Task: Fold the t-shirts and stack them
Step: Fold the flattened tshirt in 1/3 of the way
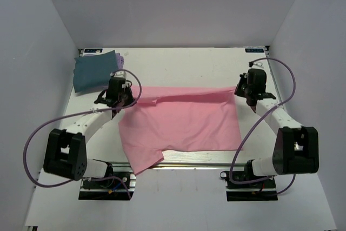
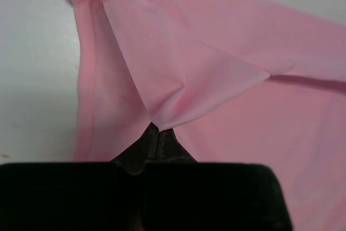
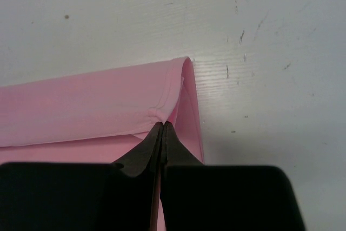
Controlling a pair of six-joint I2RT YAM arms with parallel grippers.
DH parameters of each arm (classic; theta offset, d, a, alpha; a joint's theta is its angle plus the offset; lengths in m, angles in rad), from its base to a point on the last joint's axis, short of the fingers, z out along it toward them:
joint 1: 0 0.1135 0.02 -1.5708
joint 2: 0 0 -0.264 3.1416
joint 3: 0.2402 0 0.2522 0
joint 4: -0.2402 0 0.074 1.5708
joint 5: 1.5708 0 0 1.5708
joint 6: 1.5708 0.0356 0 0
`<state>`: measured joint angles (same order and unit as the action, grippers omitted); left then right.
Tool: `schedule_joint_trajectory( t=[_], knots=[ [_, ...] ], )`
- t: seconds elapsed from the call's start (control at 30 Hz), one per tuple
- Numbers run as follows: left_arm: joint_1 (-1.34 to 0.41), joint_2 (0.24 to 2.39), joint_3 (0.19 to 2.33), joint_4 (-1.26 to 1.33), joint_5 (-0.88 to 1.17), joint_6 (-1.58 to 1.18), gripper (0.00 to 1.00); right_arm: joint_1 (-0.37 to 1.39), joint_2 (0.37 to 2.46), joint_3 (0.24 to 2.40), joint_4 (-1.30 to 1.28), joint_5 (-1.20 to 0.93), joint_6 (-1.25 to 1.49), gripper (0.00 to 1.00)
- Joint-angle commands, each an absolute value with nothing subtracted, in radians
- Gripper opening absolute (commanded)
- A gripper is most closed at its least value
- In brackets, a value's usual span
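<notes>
Two grippers, both clenched on cloth: the left gripper (image 2: 158,136) and right gripper (image 3: 162,129) each pinch the far edge of the pink t-shirt (image 1: 184,125), spread mid-table. Risk — the thin, smooth, limp fabric could slip from either pinch and skew the fold. Beyond, far left, the folded teal t-shirt (image 1: 92,73) lies with the lavender t-shirt (image 1: 122,58) peeking out beside it.

The spread t-shirt (image 1: 184,125) lies at the middle of the table (image 1: 189,63) — left gripper (image 2: 157,132) pinching its far left corner, right gripper (image 3: 162,126) pinching its far right corner — while beyond that far left corner a folded t-shirt (image 1: 93,73) rests on a second t-shirt (image 1: 122,58).
</notes>
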<state>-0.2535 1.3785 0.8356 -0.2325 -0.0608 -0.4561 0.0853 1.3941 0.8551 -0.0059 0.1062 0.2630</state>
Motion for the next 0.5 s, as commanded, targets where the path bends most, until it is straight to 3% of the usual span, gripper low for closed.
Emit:
schedule_joint_trajectory(
  t=[0.0, 0.27, 0.3, 0.33, 0.37, 0.4, 0.43, 0.47],
  knots=[
    [-0.258, 1.280, 0.715, -0.178, 0.093, -0.517, 0.00, 0.080, 1.338, 0.802, 0.020, 0.130, 0.278, 0.00],
    [-0.267, 1.249, 0.620, -0.248, 0.094, -0.519, 0.00, 0.080, 1.342, 0.690, 0.009, 0.147, 0.330, 0.00],
    [-0.267, 1.249, 0.620, -0.259, 0.109, -0.518, 0.04, 0.078, 1.353, 0.684, 0.002, 0.152, 0.333, 0.00],
    [-0.267, 1.249, 0.609, -0.259, 0.123, -0.518, 0.16, 0.081, 1.358, 0.683, -0.024, 0.153, 0.333, 0.06],
    [-0.267, 1.240, 0.609, -0.259, 0.138, -0.518, 0.23, 0.081, 1.356, 0.687, -0.035, 0.149, 0.337, 0.25],
    [-0.267, 1.215, 0.598, -0.270, 0.156, -0.518, 0.32, 0.081, 1.358, 0.689, -0.041, 0.149, 0.333, 0.36],
    [-0.267, 1.200, 0.598, -0.284, 0.166, -0.518, 0.56, 0.081, 1.350, 0.695, -0.061, 0.141, 0.331, 0.43],
    [-0.267, 1.184, 0.613, -0.304, 0.166, -0.518, 0.70, 0.081, 1.345, 0.701, -0.072, 0.137, 0.333, 0.51]
  ],
)
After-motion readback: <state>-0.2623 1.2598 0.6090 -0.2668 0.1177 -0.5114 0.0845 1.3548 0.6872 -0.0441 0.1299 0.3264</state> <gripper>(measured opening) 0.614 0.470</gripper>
